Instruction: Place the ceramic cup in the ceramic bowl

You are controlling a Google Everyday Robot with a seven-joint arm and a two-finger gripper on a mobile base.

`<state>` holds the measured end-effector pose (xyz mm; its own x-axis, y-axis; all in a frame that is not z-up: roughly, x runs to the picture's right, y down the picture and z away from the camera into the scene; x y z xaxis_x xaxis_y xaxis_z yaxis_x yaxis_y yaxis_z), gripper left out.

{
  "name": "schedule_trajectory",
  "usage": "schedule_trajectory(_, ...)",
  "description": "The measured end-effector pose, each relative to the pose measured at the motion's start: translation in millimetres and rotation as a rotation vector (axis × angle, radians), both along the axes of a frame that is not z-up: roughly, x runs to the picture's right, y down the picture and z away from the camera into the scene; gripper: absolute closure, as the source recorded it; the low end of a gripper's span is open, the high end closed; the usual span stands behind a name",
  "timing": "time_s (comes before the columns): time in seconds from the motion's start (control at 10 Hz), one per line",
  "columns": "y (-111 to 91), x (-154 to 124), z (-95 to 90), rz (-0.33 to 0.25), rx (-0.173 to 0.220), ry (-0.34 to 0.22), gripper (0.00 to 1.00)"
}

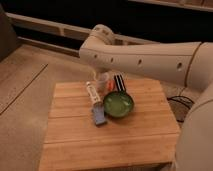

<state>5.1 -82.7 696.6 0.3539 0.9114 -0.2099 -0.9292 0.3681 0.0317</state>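
Wooden worktop (120,140): tool (104,75) at cup (102,83), just beyond bowl (118,104); grip state can't tell. Clear rim, centre, lower gently.

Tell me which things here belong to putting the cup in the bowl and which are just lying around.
For the job: ceramic cup, green ceramic bowl, the hand just above the cup.
Lying about: white tube, flat blue object, striped item, all on the wooden table.
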Motion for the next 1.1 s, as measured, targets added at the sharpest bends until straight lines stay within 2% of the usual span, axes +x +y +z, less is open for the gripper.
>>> schedule_trajectory(0.2, 3, 11, 5.6, 0.069, 0.013, 0.004, 0.35)
schedule_trajectory(0.3, 2, 27, 15.5, 0.109, 0.021, 0.008, 0.35)
schedule_trajectory(0.4, 0, 38, 24.6, 0.123, 0.025, 0.011, 0.35)
schedule_trajectory(0.5, -3, 42, 33.6, 0.116, 0.027, 0.005, 0.35)
schedule_trajectory(0.6, -12, 46, 57.4, 0.08, 0.029, -0.021, 0.35)
schedule_trajectory(0.8, -24, 35, 89.4, 0.014, 0.022, -0.075, 0.35)
schedule_trajectory(1.1, -34, 7, 145.6, -0.067, -0.031, -0.195, 0.35)
